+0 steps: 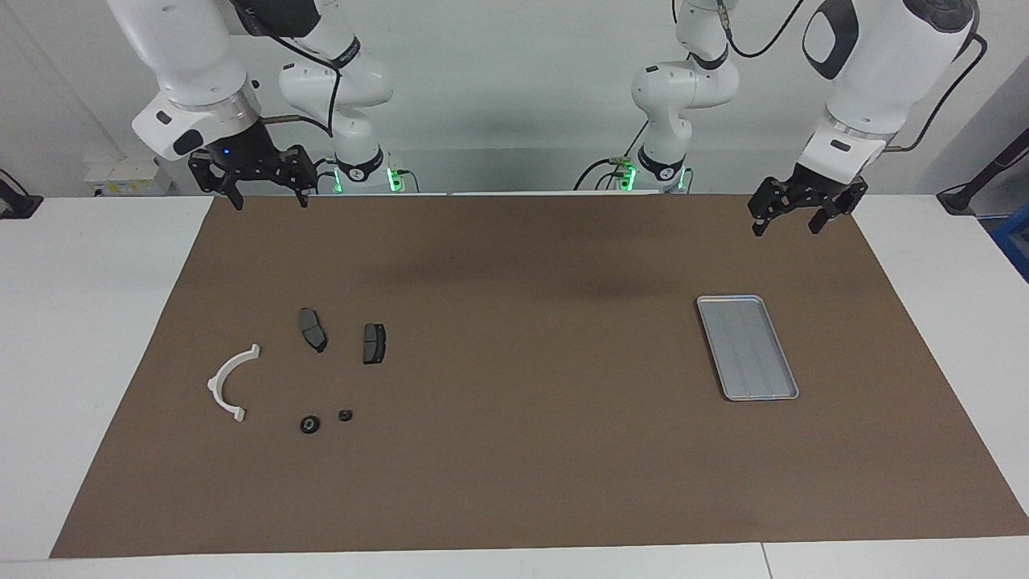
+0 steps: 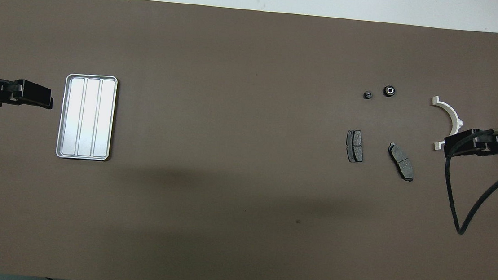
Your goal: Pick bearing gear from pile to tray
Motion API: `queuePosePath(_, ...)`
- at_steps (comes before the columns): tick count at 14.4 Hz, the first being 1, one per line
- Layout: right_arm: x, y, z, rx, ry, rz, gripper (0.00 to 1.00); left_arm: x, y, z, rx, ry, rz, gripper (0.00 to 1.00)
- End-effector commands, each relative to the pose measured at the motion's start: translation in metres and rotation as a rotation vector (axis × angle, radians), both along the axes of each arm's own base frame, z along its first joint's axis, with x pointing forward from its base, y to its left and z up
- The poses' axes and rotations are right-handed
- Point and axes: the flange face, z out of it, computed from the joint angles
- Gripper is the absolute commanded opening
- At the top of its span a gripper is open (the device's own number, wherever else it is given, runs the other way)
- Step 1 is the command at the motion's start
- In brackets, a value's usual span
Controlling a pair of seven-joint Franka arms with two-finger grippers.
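The tray (image 1: 748, 347) sits at the right of the facing view with nothing in it, its ribbed floor bare. The pile lies at the left of that view: a white half-ring bracket (image 1: 231, 383), two dark brake-pad plates (image 1: 313, 329) (image 1: 374, 342), and, lower in the frame, two small black round pieces, the larger (image 1: 309, 425) beside the smaller (image 1: 345, 415); which is the bearing gear I cannot tell. My right claw (image 1: 261, 197) hangs released, fingers spread, over the brown mat's (image 1: 514, 450) upper left edge in the facing view. My left claw (image 1: 788, 221) hangs released over the mat's upper right corner, above the tray in the frame. Wide bare mat spreads between pile and tray, with white table (image 1: 80, 322) around it.
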Motion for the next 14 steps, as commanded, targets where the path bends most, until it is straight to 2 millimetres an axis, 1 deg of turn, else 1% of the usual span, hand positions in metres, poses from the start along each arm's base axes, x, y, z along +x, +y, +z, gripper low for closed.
queuePosePath(1,-0.004,-0.001,0.007,0.022,-0.010,0.022,1.00,-0.007,0.002,0.005,0.002,-0.007,-0.007,1.00)
queuePosePath(6,-0.006,-0.003,0.007,0.022,-0.014,0.057,1.00,-0.007,0.002,0.005,0.002,-0.007,-0.007,1.00)
queuePosePath(8,-0.006,-0.002,0.004,0.026,-0.020,0.064,1.00,-0.007,0.002,0.005,0.002,-0.007,-0.007,1.00)
queuePosePath(9,-0.002,-0.001,0.000,0.026,-0.046,0.059,1.00,-0.007,0.002,0.005,0.002,-0.007,-0.007,1.00)
queuePosePath(11,0.008,0.000,-0.027,0.020,-0.072,0.058,1.00,-0.007,0.002,0.005,0.002,-0.007,-0.007,1.00)
queuePosePath(12,0.016,0.001,-0.043,0.017,-0.085,0.056,1.00,-0.007,0.002,0.005,0.002,-0.007,-0.007,1.00)
queuePosePath(14,0.042,0.008,-0.086,0.008,-0.073,0.030,1.00,-0.007,0.002,0.005,0.002,-0.007,-0.007,1.00)
